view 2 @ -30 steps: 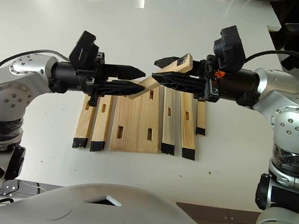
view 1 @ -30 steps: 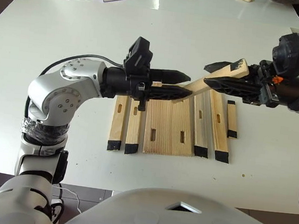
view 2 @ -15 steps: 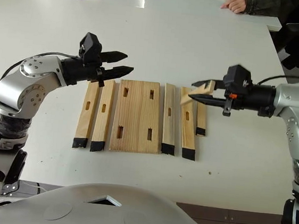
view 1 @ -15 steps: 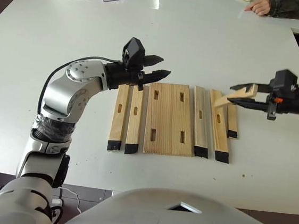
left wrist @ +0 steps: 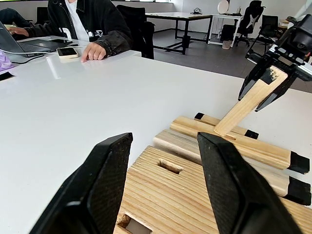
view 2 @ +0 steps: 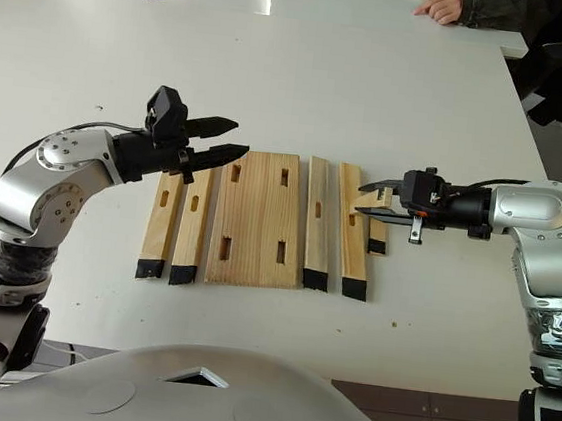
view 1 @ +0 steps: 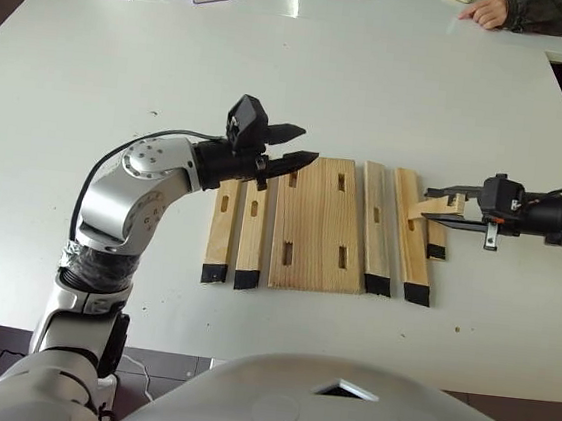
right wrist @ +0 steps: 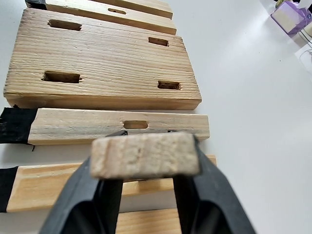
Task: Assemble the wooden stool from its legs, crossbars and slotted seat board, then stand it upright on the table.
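Seat board point(view 1: 320, 225) flat on white table point(view 1: 276, 69); left claw point(view 1: 310, 143) wide, right claw point(view 1: 428, 205) tight on crossbar point(left wrist: 248, 102)

Slotted seat board point(view 1: 321, 224) lies flat between legs point(view 1: 223, 220); crossbar point(left wrist: 246, 105) tilted, perhaps touching one.

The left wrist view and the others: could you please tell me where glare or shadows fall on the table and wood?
Left wrist view: the white table carries a soft sheen near the phone, no hard glare. Right wrist view: the held crossbar shades the leg beneath it. Left eye view: even light, only thin shadows along the seat board.
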`<state>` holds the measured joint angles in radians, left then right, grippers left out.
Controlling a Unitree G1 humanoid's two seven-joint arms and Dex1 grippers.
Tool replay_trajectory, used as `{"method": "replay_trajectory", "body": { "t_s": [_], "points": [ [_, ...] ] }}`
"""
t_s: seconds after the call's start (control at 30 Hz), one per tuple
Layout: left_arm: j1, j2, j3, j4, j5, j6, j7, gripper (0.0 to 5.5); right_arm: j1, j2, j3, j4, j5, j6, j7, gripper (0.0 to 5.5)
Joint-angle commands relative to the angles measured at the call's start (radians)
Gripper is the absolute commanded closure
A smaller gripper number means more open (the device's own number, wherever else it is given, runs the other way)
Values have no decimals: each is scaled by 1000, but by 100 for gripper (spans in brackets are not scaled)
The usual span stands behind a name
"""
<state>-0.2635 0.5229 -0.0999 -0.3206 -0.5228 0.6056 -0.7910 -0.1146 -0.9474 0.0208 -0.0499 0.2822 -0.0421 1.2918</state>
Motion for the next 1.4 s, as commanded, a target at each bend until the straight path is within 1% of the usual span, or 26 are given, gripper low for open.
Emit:
{"method": "replay_trajectory", "body": {
  "t_s": [0.03, 0.3, 0.43, 0.53, 0.63, 0.8, 1.03, 1.23, 1.4],
  "points": [
    [0, 16, 2, -26, 3, 1, -9, 303, 26, -13, -1, 6, -12, -9, 14, 420],
    [8, 19, -5, -45, 1, 8, -10, 303, 54, -37, -7, -39, 19, 57, 36, 420],
    [3, 15, -16, -46, 3, 11, -7, 303, 39, -50, 8, -20, 14, 96, 57, 420],
    [5, 12, -23, -52, 1, 14, -6, 303, -11, -41, 46, 11, 27, 170, 87, 420],
    [2, 10, -32, -48, 3, 14, -8, 303, -105, 0, 112, 89, 28, 251, 126, 420],
    [-27, 7, -59, -37, 0, 23, -32, 303, -176, 54, 195, 236, -24, 262, 152, 420],
    [-21, 19, -62, -42, -2, 30, -52, 303, -59, 55, 221, 278, -42, 206, 148, 420],
    [-17, 16, -69, -46, -1, 32, -49, 303, 28, 82, 241, 266, -28, 190, 102, 420],
    [-22, 17, -71, -43, 1, 30, -52, 303, 21, 79, 247, 278, -14, 183, 82, 420]
  ]
}}
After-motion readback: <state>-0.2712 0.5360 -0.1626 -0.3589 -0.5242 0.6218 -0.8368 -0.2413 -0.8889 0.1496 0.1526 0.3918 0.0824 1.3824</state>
